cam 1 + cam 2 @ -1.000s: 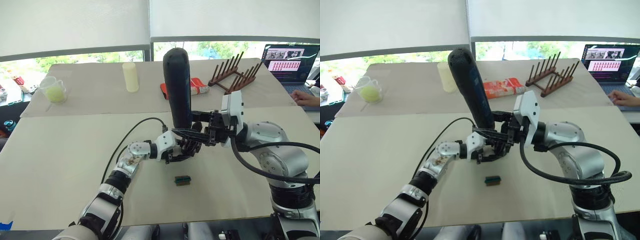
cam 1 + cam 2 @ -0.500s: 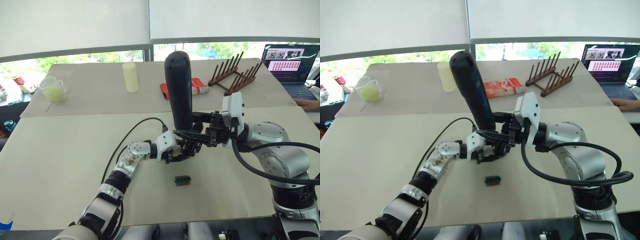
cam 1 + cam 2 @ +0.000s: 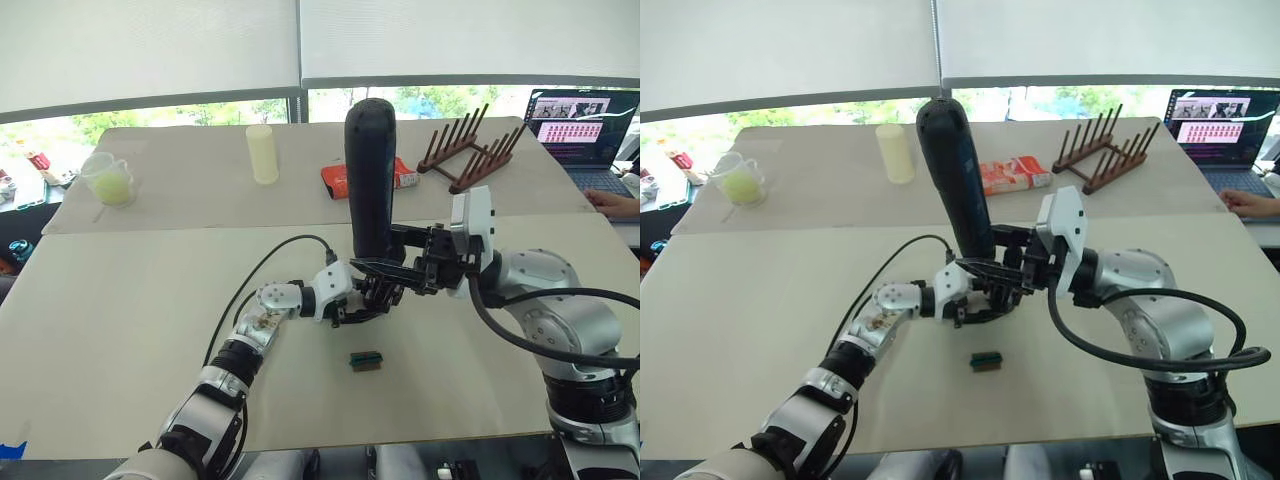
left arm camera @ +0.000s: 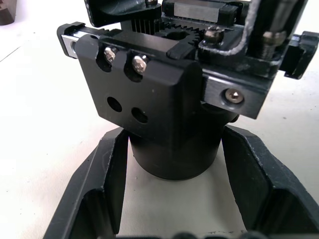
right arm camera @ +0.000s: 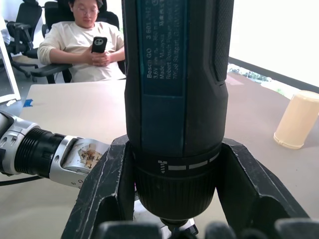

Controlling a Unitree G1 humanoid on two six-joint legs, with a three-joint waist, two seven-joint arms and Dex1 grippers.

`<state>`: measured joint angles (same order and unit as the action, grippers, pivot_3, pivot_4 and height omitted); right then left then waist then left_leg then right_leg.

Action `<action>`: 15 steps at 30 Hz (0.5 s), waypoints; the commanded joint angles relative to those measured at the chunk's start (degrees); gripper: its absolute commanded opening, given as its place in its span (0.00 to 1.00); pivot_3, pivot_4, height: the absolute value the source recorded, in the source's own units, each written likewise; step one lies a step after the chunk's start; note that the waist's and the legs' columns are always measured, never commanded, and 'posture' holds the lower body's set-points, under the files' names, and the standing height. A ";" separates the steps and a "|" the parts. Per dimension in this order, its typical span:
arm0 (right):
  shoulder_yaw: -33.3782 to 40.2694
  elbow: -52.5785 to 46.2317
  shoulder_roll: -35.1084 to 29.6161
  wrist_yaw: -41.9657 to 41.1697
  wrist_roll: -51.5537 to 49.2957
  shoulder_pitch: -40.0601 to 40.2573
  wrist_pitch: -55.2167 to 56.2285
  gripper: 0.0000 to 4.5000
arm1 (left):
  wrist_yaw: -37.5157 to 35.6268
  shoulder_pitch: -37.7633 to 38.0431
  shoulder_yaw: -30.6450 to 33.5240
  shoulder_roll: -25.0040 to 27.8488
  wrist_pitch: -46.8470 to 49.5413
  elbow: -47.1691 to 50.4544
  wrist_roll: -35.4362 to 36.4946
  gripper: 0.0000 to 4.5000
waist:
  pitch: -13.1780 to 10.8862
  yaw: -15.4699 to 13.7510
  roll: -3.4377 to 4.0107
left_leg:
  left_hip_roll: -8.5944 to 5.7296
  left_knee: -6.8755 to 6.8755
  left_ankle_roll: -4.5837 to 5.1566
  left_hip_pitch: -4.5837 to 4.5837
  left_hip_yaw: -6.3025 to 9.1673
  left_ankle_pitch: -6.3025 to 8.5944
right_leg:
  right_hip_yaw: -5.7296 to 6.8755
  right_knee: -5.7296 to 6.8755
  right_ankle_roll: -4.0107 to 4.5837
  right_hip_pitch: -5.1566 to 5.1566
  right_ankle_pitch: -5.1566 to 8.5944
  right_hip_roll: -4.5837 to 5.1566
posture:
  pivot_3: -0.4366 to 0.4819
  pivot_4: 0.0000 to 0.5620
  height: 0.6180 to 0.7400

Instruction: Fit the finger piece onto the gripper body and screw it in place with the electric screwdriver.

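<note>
Holding the gripper body (image 4: 164,99) on the counter (image 3: 120,300) in our left gripper (image 4: 169,199), our right gripper (image 5: 174,199) clamps the upright electric screwdriver (image 3: 370,170) above it; any tilt risks the bit slipping off the screw.

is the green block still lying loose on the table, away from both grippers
Yes, the small green block lies alone on the table, nearer the robot than the left gripper and right gripper, touching neither.
</note>
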<state>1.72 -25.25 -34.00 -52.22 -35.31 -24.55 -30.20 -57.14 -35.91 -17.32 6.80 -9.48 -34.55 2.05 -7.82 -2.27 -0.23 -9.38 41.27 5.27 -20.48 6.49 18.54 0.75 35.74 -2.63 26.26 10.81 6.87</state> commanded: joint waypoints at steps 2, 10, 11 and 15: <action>1.61 0.80 -0.67 -0.30 -0.25 1.07 1.56 0.42 | -0.17 -1.00 0.13 -0.99 -0.23 0.26 0.45 0.51 | 0.00 -0.04 0.00 | 0.00 0.00 0.00 0.00 0.00 0.00 | 0.00 0.00 0.00 0.00 0.00 0.00 | 0.48 0.27 1.00; 0.30 3.41 -1.35 -2.30 1.26 4.02 4.72 0.42 | -0.37 -0.64 0.06 -0.87 -0.39 0.48 0.38 0.51 | 0.00 -0.09 0.00 | -0.01 0.00 0.00 0.07 0.00 0.00 | -0.01 0.00 0.00 -0.07 0.00 0.01 | 0.48 0.27 1.00; 0.09 3.91 -1.40 -2.48 1.56 4.06 5.18 0.42 | -0.34 -0.61 0.06 -0.85 -0.40 0.49 0.36 0.51 | 0.00 -0.10 0.00 | -0.01 0.00 0.00 0.08 0.00 0.00 | -0.01 0.00 0.00 -0.07 0.00 0.01 | 0.48 0.27 1.00; -0.95 5.25 -2.08 -3.16 2.12 4.30 5.40 0.42 | -0.28 -0.64 0.13 -0.79 -0.44 0.45 0.30 0.51 | 0.00 -0.10 0.00 | -0.01 0.00 0.00 0.10 0.00 0.00 | -0.01 0.00 0.00 -0.09 0.00 0.01 | 0.48 0.27 1.00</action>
<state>2.22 -22.13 -34.64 -55.01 -35.74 -21.68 -23.71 -57.09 -35.95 -17.36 6.61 -9.48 -34.73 1.79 -7.82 -2.37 -0.23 -9.39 41.28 5.27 -20.37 6.49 18.54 0.75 35.74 -2.64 26.16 10.82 6.87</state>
